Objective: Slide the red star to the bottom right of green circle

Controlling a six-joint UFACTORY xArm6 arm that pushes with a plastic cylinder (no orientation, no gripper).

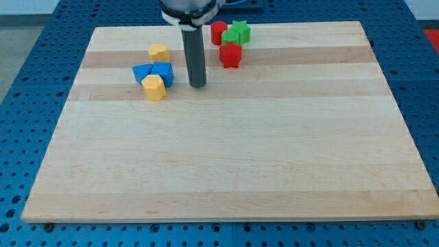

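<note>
Looked like a robotics lab bench: a wooden board (pixel 226 165) sat on a blue perforated table (pixel 41 62), holes all around it.

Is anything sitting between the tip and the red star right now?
Nothing visible. My tip is at the view's lower left of the lower red block, seemingly the star, with only bare board between them. The blue blocks and the yellow block lie on the tip's other side.
</note>
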